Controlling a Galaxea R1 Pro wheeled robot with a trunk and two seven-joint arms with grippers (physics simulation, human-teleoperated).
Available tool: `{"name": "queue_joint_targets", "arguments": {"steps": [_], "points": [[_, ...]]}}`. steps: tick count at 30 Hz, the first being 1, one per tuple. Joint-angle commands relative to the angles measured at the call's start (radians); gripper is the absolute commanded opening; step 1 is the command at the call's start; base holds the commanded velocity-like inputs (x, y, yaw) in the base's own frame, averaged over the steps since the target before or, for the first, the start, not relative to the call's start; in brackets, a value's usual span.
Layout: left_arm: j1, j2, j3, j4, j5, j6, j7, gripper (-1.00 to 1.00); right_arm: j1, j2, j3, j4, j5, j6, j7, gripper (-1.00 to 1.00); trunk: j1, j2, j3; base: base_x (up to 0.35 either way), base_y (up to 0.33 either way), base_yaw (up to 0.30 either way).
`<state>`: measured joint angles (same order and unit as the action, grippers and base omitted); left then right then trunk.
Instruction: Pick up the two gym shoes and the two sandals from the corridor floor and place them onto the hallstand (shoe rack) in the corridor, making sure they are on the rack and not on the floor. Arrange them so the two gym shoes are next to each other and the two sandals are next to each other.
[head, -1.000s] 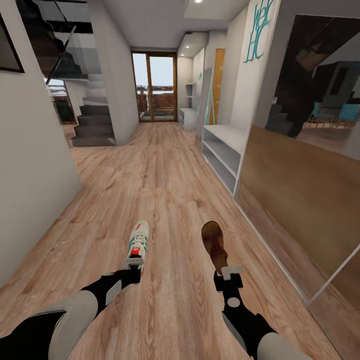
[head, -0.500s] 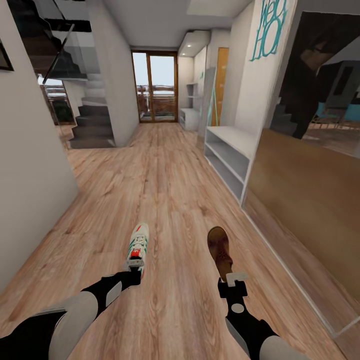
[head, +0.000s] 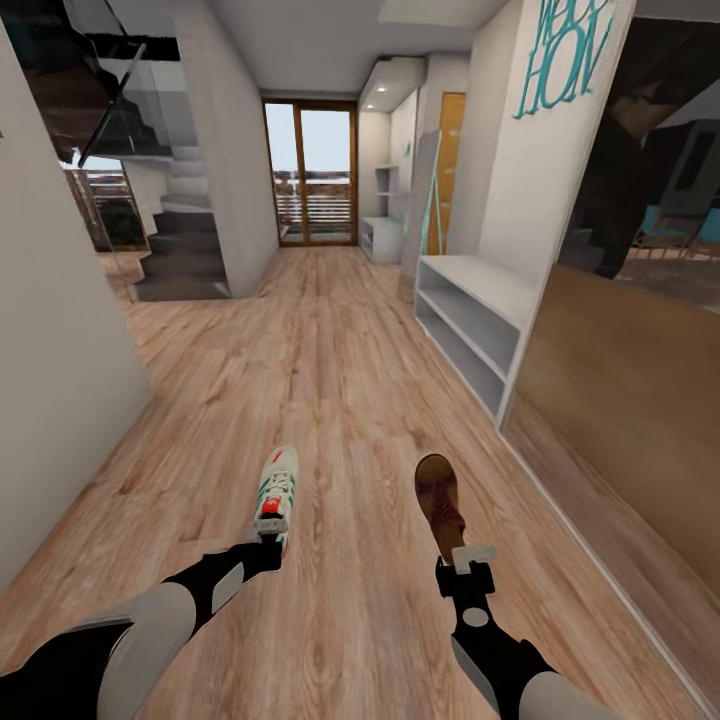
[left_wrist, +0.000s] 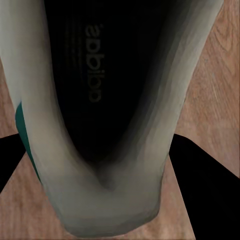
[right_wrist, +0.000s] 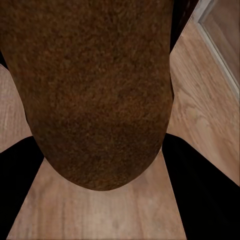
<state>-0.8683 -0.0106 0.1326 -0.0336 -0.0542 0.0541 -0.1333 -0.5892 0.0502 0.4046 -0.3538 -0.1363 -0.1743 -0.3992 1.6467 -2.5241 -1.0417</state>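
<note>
— What have you got on the arms right now?

— My left tool (head: 272, 537) is pinching a gym shoe (head: 276, 492) at the heel, toe pointing away from me, carried above the corridor floor (head: 330, 380). In the left wrist view I look straight into the shoe (left_wrist: 110, 110): dark insole with lettering, grey-white collar, a strip of teal on one side, and the black fingers (left_wrist: 210, 190) at either side of the heel.

— And the right?

— The right tool (head: 465, 560) is clamped on a sandal (head: 440, 503) by its rear end, the brown sole or upper facing up, toe forward. In the right wrist view the sandal (right_wrist: 95, 90) is a wide, rough brown surface, with the dark fingers (right_wrist: 205, 185) flanking its near end and wood planks behind it.

— Are the two shoes touching?

— No, well apart, one on each arm, roughly level with each other.

— Where is the hallstand?

— Ahead on my right, against the wall: the white-grey hallstand (head: 470, 320) with its low top and two long open compartments below. It sits just beyond a big mirrored panel (head: 640, 350) that runs along the right wall beside me. I can't make out anything on its shelves from here.

— What else is ahead?

— A dark staircase (head: 185, 250) on the left, a glazed door (head: 310, 175) at the far end, and teal lettering (head: 565, 60) high on the right wall.
</note>
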Motion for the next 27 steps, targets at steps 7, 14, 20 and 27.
{"name": "queue_joint_targets", "arguments": {"steps": [7,14,20,27], "points": [[0.000,0.000,0.009,-0.002,-0.005,0.006,-0.003,-1.00,-0.001,0.004,0.008,0.014,-0.031,-0.006,-0.006,-1.00,0.000,0.000,-0.001,0.350,0.108,0.000],[0.000,0.000,0.009,-0.002,-0.004,0.006,-0.003,-1.00,-0.001,0.005,0.014,0.024,-0.228,-0.007,-0.004,-1.00,0.000,0.000,-0.001,0.347,0.123,0.000],[0.000,0.000,0.009,-0.002,-0.004,0.005,-0.003,-1.00,-0.001,0.005,0.015,0.024,-0.231,-0.007,-0.003,-1.00,0.000,0.000,-0.001,0.324,0.187,0.000],[0.000,0.000,0.009,-0.002,-0.005,0.006,-0.003,-1.00,-0.001,0.005,0.016,0.027,-0.232,-0.007,0.018,-1.00,0.000,0.000,-0.001,0.327,0.192,0.000]]}}
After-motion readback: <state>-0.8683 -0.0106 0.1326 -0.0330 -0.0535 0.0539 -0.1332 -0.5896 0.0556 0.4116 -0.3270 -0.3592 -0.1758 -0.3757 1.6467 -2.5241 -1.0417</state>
